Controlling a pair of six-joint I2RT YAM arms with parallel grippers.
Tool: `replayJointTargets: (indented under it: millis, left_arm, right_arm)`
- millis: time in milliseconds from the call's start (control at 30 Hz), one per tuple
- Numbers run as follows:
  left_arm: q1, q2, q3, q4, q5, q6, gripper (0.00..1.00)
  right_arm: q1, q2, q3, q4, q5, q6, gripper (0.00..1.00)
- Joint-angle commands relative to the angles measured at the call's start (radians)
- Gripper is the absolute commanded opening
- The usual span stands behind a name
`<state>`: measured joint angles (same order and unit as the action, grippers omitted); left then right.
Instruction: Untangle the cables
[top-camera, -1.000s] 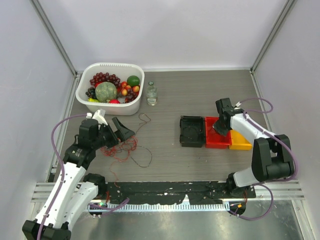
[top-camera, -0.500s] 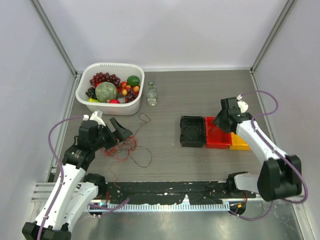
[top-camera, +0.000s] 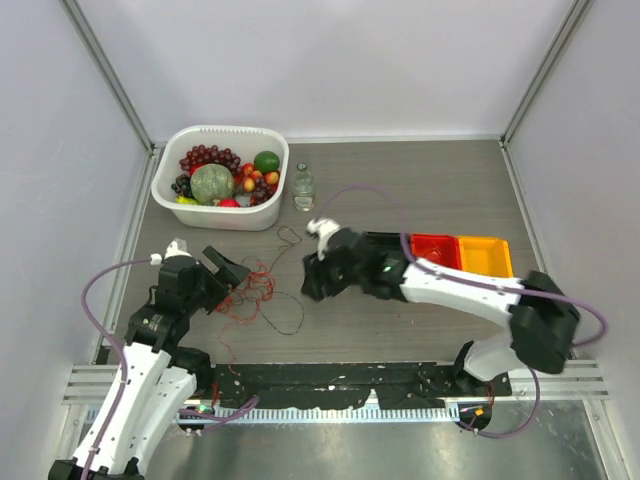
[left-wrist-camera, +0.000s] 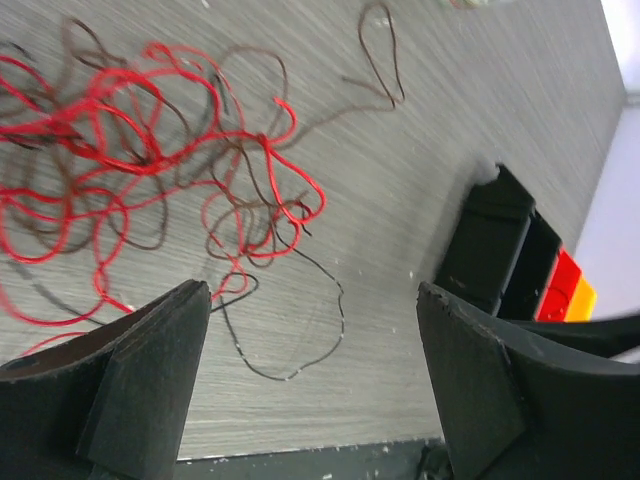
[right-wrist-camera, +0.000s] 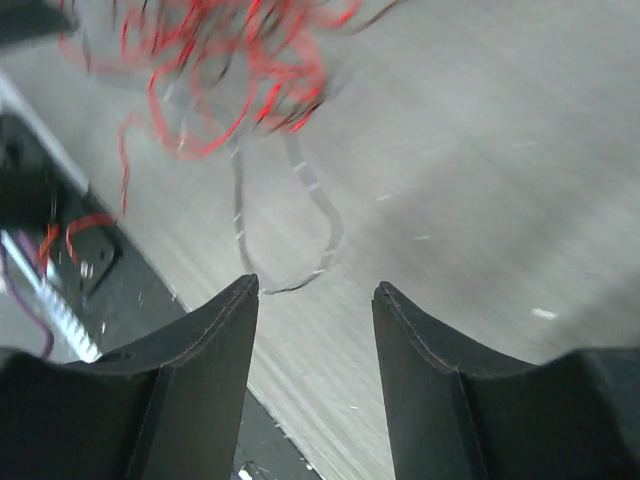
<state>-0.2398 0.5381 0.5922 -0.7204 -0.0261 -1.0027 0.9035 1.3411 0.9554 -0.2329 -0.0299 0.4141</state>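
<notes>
- Cables (top-camera: 255, 292): a loose clump of thin red and dark wires lies flat on the tabletop (top-camera: 420, 180), left of centre, in front of the tub (top-camera: 163, 185).
- One dark loop trails from the clump toward the near edge. Another thin dark strand runs up toward the bottle (top-camera: 303, 188).
- Left pincer (top-camera: 228, 278): jaws spread wide, nothing held. It sits at the left edge of the clump, well above the tabletop.
- Left wrist view: the pincer (left-wrist-camera: 310, 330) frames the cables (left-wrist-camera: 150, 170), which lie ahead of the fingers (left-wrist-camera: 150, 370). No wire is caught between them.
- Right pincer (top-camera: 310, 285): jaws apart, nothing held. The right arm reaches across the tabletop, placing the pincer just right of the clump.
- Right wrist view: the pincer (right-wrist-camera: 315, 300) points down at bare tabletop. The cables (right-wrist-camera: 230, 70) lie beyond the tips, and a dark loop ends near the gap. This view is blurred.
- Red tray (top-camera: 435, 248) and yellow tray (top-camera: 485, 255) stand side by side at the right, behind the right arm.
</notes>
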Motion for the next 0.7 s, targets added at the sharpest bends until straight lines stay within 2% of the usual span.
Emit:
replayJointTargets:
  millis: [0,67,167,467,533,633,667]
  left_arm:
    - [0.005,0.039,-0.090,0.220,0.283,-0.013,0.85]
    - [0.005,0.086,-0.127,0.301,0.409,-0.020,0.78]
    - [0.005,0.161,-0.143,0.349,0.440,-0.010,0.70]
    - [0.005,0.348,-0.154,0.481,0.462,-0.007,0.66]
    - [0.005,0.378,-0.154,0.498,0.448,-0.005,0.66]
    - [0.005,0.416,-0.161,0.544,0.416,-0.010,0.64]
    - [0.004,0.430,-0.164,0.561,0.404,-0.014,0.64]
  right_arm:
    - [0.090,0.183,0.008,0.226,-0.206,-0.110,0.55]
    - [0.092,0.251,0.020,0.289,-0.231,-0.138,0.55]
    - [0.092,0.320,0.028,0.352,-0.234,-0.167,0.55]
    - [0.094,0.472,0.082,0.403,-0.168,-0.216,0.51]
    - [0.095,0.478,0.066,0.440,-0.201,-0.206,0.46]
    - [0.101,0.475,0.054,0.426,-0.225,-0.184,0.22]
    - [0.112,0.465,0.049,0.416,-0.211,-0.178,0.19]
